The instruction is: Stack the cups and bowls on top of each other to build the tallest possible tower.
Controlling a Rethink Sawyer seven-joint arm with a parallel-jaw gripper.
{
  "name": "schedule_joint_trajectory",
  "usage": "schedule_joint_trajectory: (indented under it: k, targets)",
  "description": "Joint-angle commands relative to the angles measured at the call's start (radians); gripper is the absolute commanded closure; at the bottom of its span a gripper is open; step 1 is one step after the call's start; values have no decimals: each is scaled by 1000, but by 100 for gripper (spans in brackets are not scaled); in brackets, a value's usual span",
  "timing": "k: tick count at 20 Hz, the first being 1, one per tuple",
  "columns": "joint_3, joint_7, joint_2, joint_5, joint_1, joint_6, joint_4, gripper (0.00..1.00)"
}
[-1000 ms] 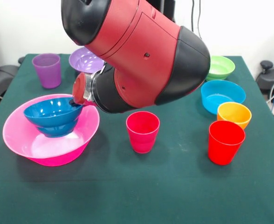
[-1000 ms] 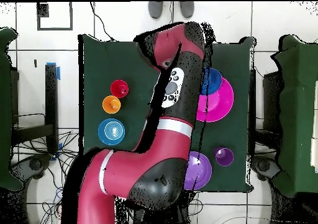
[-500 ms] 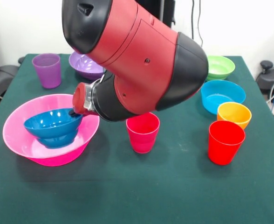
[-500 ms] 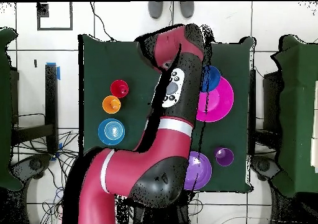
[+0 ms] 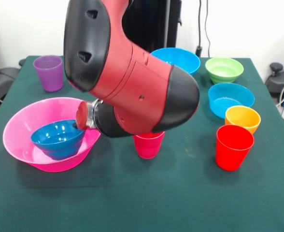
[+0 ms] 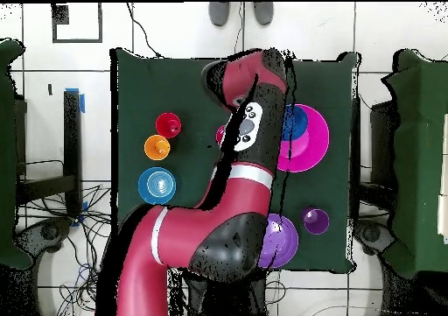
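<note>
So the small dark blue bowl is sitting inside the huge pink bowl at the left of the front view, with the claw right at its rim, but the arm hides the tips so I can't tell if it's gripping or let go. The rest is spread around the green table: purple cup at the back left, magenta cup half hidden under the arm, red cup just in front of the orange cup. The cyan bowl, green bowl and another blue bowl are further back.
</note>
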Motion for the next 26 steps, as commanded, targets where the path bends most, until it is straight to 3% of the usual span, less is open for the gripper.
schedule_joint_trajectory:
  k: [1,8,18,26]
  targets:
    - [100,-284,20,-17,-10,-8,27,100]
    - [79,-294,56,-31,-16,9,-19,100]
    - [72,-357,17,-52,-6,-50,36,100]
    - [50,-434,-59,-87,-16,-108,121,100]
